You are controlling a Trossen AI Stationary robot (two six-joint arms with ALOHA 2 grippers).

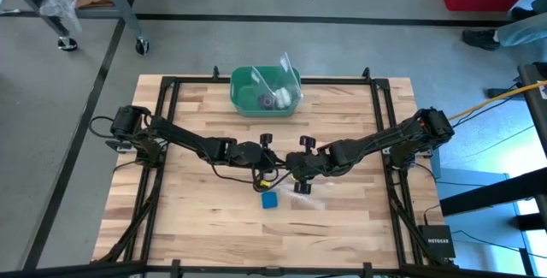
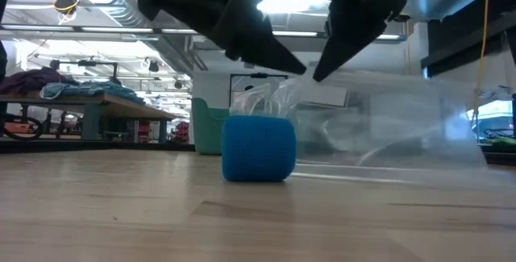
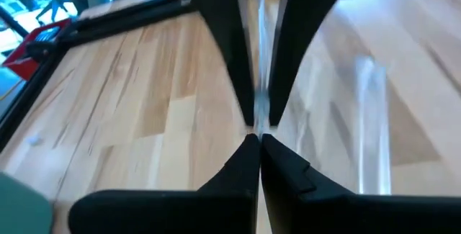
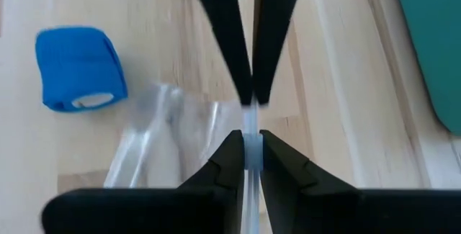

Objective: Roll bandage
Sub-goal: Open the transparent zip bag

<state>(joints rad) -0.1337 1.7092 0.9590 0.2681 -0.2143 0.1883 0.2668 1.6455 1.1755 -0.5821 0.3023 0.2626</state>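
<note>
The bandage is a compact blue roll [image 1: 270, 201] lying on the wooden table, also seen in the low view [image 2: 258, 147] and the right wrist view [image 4: 79, 68]. No gripper touches it. Just beyond it, above mid-table, my left gripper [image 3: 258, 142] and my right gripper [image 4: 248, 144] meet tip to tip, both shut on a clear plastic bag [image 2: 387, 125]. In the high view the left gripper [image 1: 273, 174] comes from the table's left and the right gripper [image 1: 296, 177] from the right. My left gripper pinches a thin edge of the clear bag [image 3: 260, 111] between its two fingertips, coming slanting down from the table's left. My right gripper pinches the same edge [image 4: 249, 127] between its fingertips, slanting down from the right. The bag hangs below both grippers, slack, its lower part on the table [image 2: 379, 161].
A green bin [image 1: 265, 90] with small items and a clear sheet in it stands at the table's far edge. A black frame [image 1: 162, 141] runs around the wooden top. Bare wood lies toward the near edge [image 1: 256, 235].
</note>
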